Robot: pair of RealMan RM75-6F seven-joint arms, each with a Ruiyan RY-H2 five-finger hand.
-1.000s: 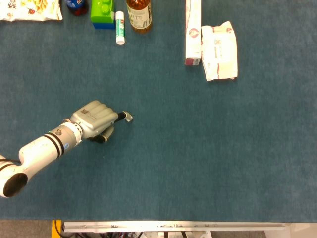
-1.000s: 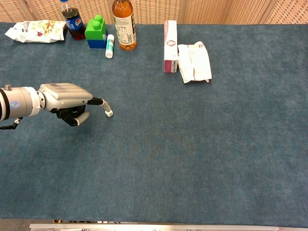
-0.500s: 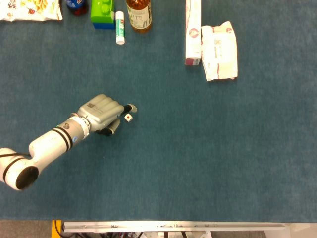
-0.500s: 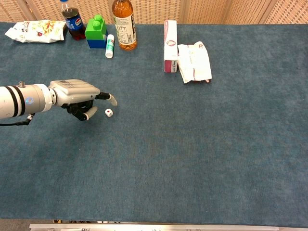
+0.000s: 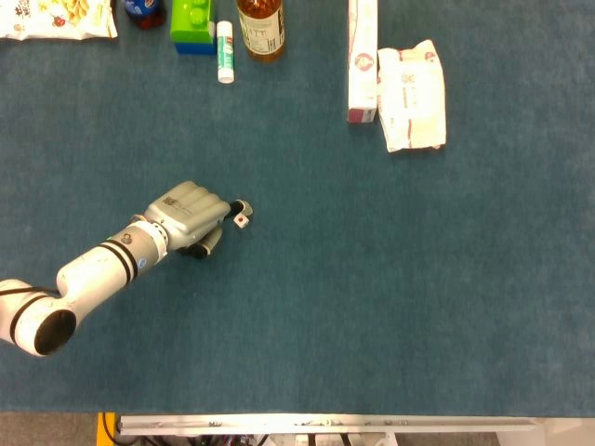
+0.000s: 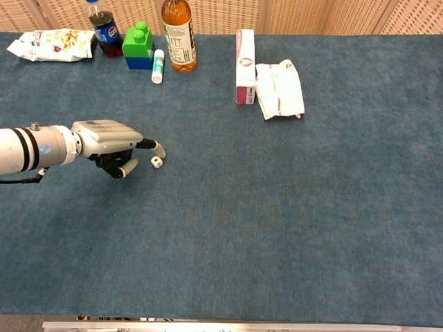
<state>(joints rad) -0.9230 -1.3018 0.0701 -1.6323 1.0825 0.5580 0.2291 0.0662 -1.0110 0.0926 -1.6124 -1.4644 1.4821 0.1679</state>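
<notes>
Chest view has the left hand (image 6: 111,145), smooth grey metal, low over the fuzzy blue table (image 6: 277,228) with fingers curled in and holding nothing, one fingertip just beside a tiny white die (image 6: 156,162). Along the far edge sit a green block (image 6: 138,43), amber bottle (image 6: 178,34), slim white tube (image 6: 158,66) and crinkly white pouch (image 6: 279,90).

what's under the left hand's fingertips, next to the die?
Only blue table cloth shows there. The small white die lies just off the left hand, beside one fingertip; contact can't be judged. Anything beneath the palm is covered.
</notes>
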